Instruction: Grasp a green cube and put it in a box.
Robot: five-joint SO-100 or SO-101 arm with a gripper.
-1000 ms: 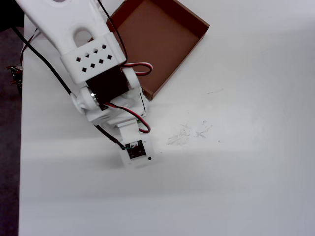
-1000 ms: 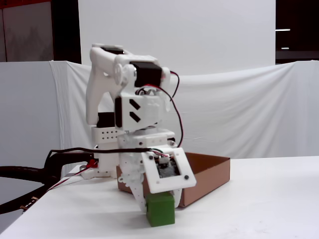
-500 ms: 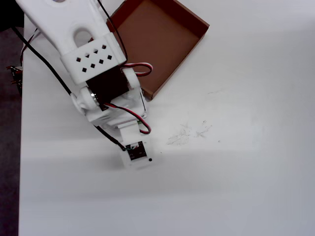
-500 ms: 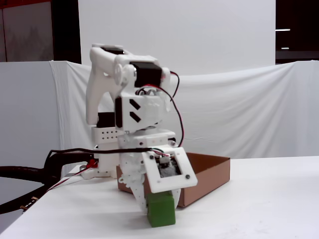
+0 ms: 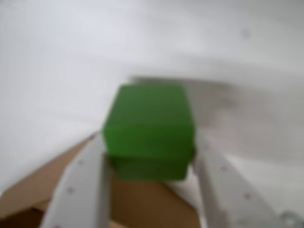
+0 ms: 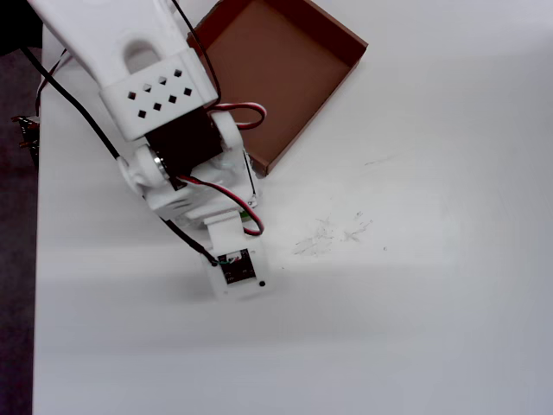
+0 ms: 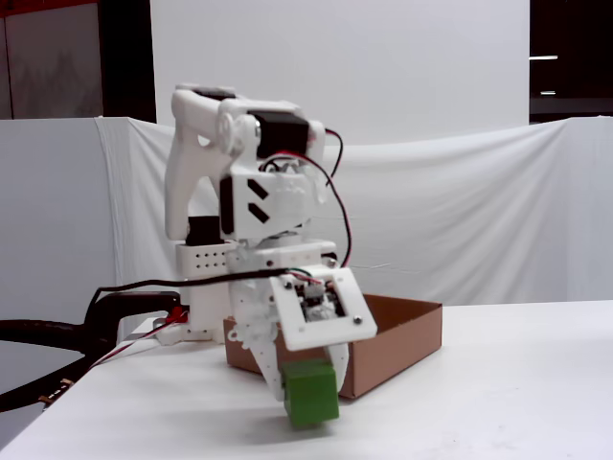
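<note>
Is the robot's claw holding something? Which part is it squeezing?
Yes. The claw holds the green cube, with one finger against each of two opposite sides.

bright green cube (image 7: 310, 392), brown box (image 6: 278, 62), white gripper (image 5: 151, 164)

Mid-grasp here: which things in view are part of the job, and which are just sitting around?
Part of the job:
green cube, held between the gripper fingers
box, open and empty

Just lying about:
black cable beside the arm's base
faint scuff marks on the table
</note>
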